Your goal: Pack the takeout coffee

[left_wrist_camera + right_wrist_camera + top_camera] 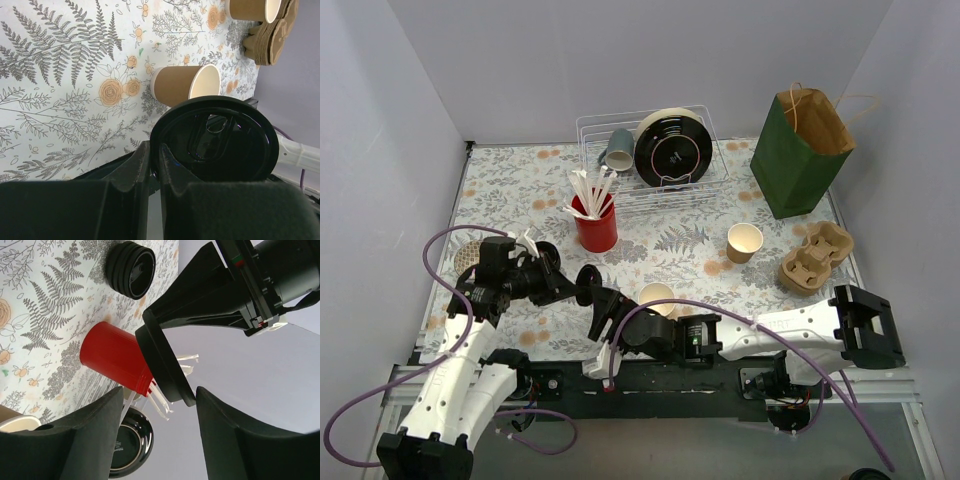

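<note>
Lid handover, as I read it. Left pincer is pressed together on the rim of the black lid, pinching it at the edge nearest itself. The disc stands on edge in the air, off the table, jutting out ahead of the fingertips.

Just past the lid, the right pincer is spread, one finger on each side of the disc. Neither pad touches it, as far as the right wrist view shows. From that pincer the lid lies dead ahead and between the jaws, seen edge-on. Its flat runs roughly along the line of approach, tilted a little against the jaws, so closing would meet the two faces, not the rim. Right pincer is the nearer free one; the left carries the lid.

Open paper cup stands on the table just beside the right pincer, on its right, lower than the held lid, mouth up, uncovered.

Judgement: the coming move turns on squaring the jaws to the tilted disc before closing, or the lid may twist out.

Second cup and cup carrier sit well off to the right, apart from both pincers.
</note>
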